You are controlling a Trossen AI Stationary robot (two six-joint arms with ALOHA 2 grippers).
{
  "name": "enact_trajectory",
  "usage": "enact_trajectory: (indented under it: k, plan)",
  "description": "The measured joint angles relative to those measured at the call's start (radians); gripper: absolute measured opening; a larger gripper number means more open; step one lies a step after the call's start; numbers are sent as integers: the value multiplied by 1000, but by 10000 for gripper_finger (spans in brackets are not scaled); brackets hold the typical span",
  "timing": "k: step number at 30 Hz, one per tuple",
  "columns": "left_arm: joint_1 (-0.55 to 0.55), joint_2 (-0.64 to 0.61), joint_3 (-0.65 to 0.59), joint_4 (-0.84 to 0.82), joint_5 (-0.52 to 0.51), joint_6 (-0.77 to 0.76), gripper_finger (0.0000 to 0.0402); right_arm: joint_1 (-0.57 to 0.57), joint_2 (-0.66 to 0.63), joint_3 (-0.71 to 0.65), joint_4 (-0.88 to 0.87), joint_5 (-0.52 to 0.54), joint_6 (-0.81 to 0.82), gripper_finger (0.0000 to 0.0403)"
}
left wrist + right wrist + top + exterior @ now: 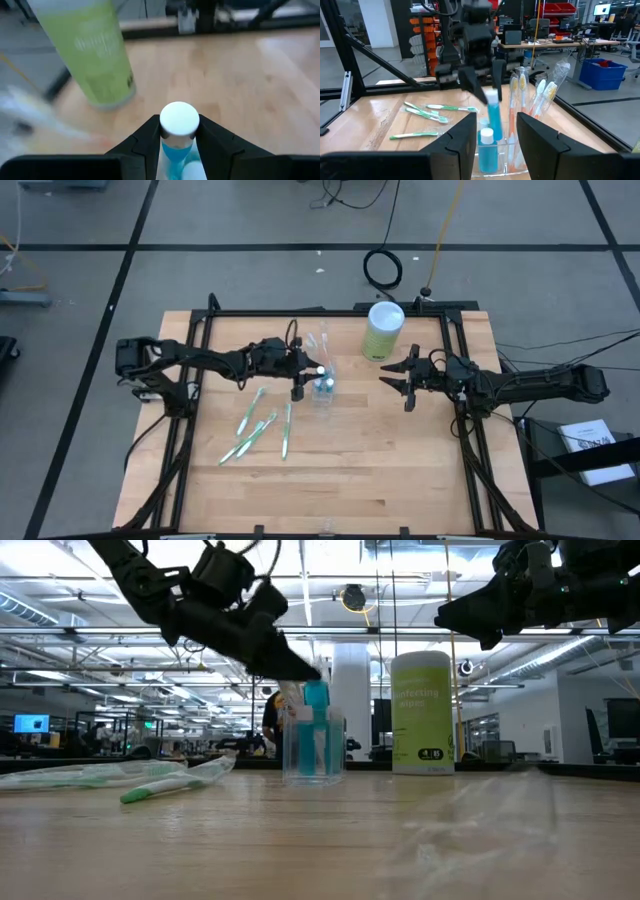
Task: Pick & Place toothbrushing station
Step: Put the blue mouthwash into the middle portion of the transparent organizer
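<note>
My left gripper [303,376] is shut on a small blue tube with a white cap [493,114], over a clear plastic cup [313,748] at the table's middle. The cup holds another blue capped tube [486,146] and orange-white toothbrushes [516,112]. Several green-white toothbrushes [258,426] lie flat on the table to the left of the cup. My right gripper [397,377] is open and empty, to the right of the cup and above the table. My left gripper pinches the blue tube between its two fingers, just below the white cap [178,136]. The fingers [476,86] slant down from the table's left side. The tube hangs nearly upright, cap up, its lower end [496,136] at about the cup's rim.
A lime-green canister with a white lid [384,330] stands at the far side, right of the cup. Clear-wrapped toothbrushes [322,342] lie to the near left of the cup. The black frame rails [455,350] run along the table's sides. Bare wood [380,460] lies toward the near edge.
</note>
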Motion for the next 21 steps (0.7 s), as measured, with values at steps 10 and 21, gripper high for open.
enact_trajectory:
  k: [10,21]
  plan:
    - [1,25,-1,-14,6,-10,117,0,0,0,0,0,-4,130]
    - [1,61,-2,-14,7,-42,117,0,0,0,0,1,-4,130]
